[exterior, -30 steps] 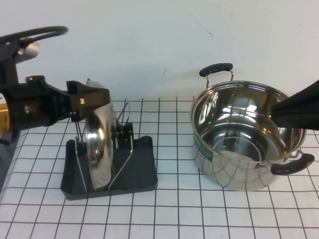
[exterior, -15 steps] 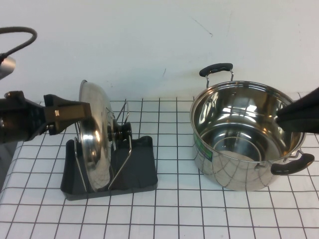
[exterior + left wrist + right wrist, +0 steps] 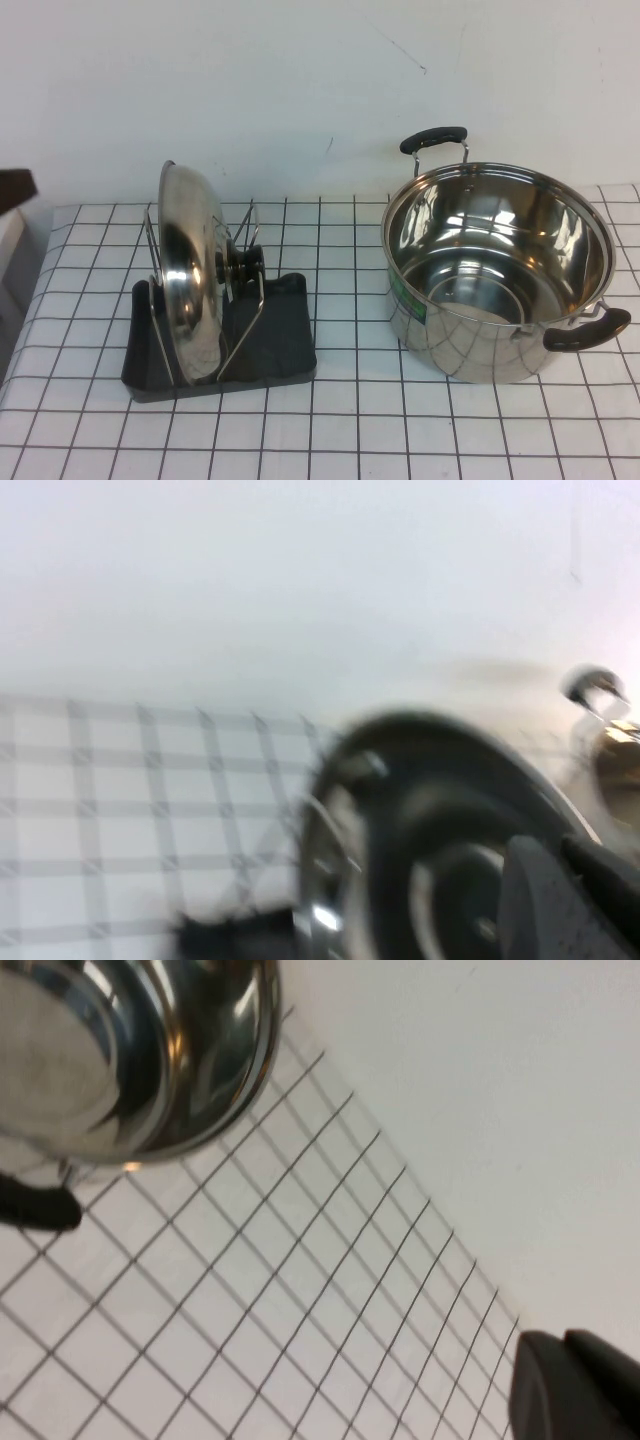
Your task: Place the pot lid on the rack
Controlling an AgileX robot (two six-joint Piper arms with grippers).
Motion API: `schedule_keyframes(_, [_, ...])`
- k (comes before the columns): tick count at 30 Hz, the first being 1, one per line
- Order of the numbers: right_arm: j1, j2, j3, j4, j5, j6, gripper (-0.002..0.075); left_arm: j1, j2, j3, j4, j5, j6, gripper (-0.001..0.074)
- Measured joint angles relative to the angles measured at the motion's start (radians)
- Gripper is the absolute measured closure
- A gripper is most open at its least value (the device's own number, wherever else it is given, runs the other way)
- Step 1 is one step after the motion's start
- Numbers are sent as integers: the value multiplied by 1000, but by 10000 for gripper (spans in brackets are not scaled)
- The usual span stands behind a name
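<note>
The pot lid (image 3: 190, 275) is shiny steel with a black knob (image 3: 245, 265). It stands on edge between the wire uprights of the black rack (image 3: 265, 340) at the table's left. In the left wrist view the lid (image 3: 400, 830) is blurred and close. My left gripper (image 3: 562, 848) is shut and empty, drawn back from the lid to the left edge of the high view. My right gripper (image 3: 565, 1338) is shut and empty, off to the right of the pot and out of the high view.
A deep steel pot (image 3: 497, 270) with two black handles stands open at the right, and also shows in the right wrist view (image 3: 130, 1050). The table has a white cloth with a black grid (image 3: 350, 430). A white wall stands behind it.
My left gripper has let go of the lid and pulled away left to the edge of the high view. The right arm has drawn back off the right edge. The lid stays in the rack.
</note>
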Motion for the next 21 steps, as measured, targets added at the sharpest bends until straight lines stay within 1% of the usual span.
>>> schedule_keyframes(4, [0, -70, 2, 23, -83, 32, 727, 7, -107, 22, 0, 119, 91, 732])
schedule_keyframes(8, [0, -171, 48, -4, -149, 102, 727, 4, -235, 107, 0, 267, 160, 735])
schedule_keyframes(11, [0, -259, 127, -61, -206, 184, 727, -35, -333, 193, 0, 398, 211, 735])
schedule_keyframes(13, [0, -324, 199, -79, -241, 229, 727, -89, -397, 246, 0, 465, 247, 735])
schedule_keyframes(17, [0, -436, 362, -62, -296, 276, 727, -265, -501, 313, 0, 525, 333, 735])
schedule_keyframes(21, [0, -547, 537, 39, -363, 297, 727, -409, -580, 324, 0, 533, 373, 735])
